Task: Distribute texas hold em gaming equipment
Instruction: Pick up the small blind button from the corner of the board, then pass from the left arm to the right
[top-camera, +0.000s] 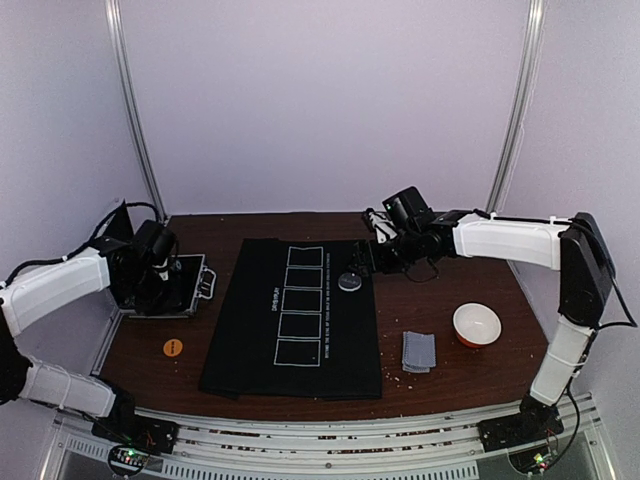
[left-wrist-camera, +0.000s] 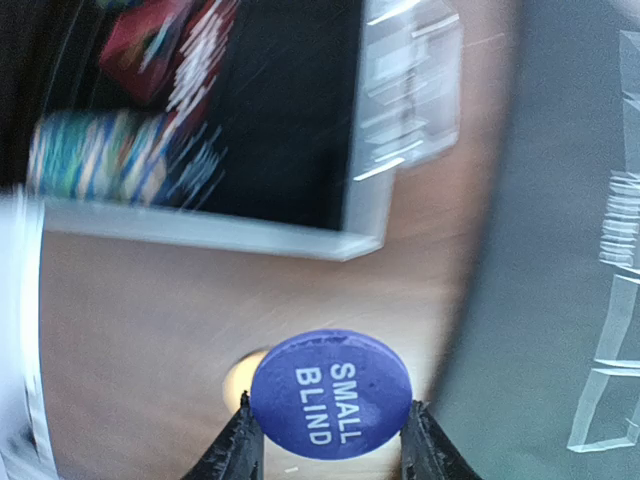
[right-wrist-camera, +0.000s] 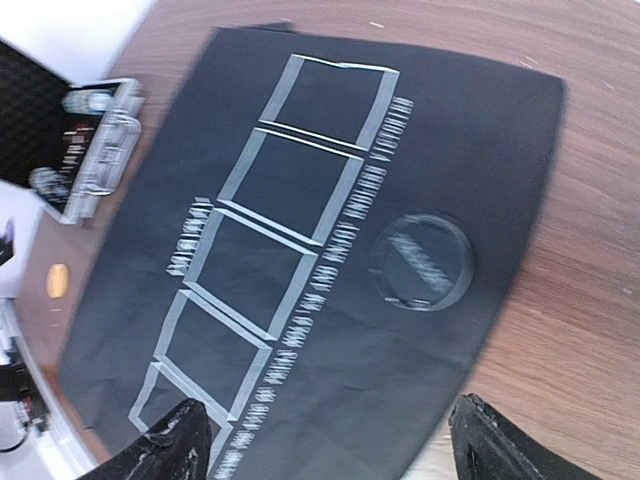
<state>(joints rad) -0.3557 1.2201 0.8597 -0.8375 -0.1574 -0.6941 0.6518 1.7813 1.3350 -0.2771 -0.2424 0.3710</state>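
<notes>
Left wrist: left gripper (left-wrist-camera: 328, 405) is pinching the purple SMALL BLIND disc (left-wrist-camera: 330, 393) across its rim, label toward the camera. My guess is that this grip lets it go down flat, face up. Disc is sitting right between the fingertips, off the table, with the open case (left-wrist-camera: 200, 235) and its chip rows (left-wrist-camera: 110, 155) behind it.

Right wrist: right gripper (right-wrist-camera: 330, 415) is hanging with jaws wide, holding nothing, over the black mat (right-wrist-camera: 480, 150). Black-silver disc (right-wrist-camera: 420, 262) is lying flat on the mat beside the card boxes, ahead of the fingers and apart from them.

Top view: orange disc (top-camera: 173, 347) and card stack (top-camera: 419, 351) are lying on bare wood either side of the mat. Judging left is taking the blind marker to the mat.
</notes>
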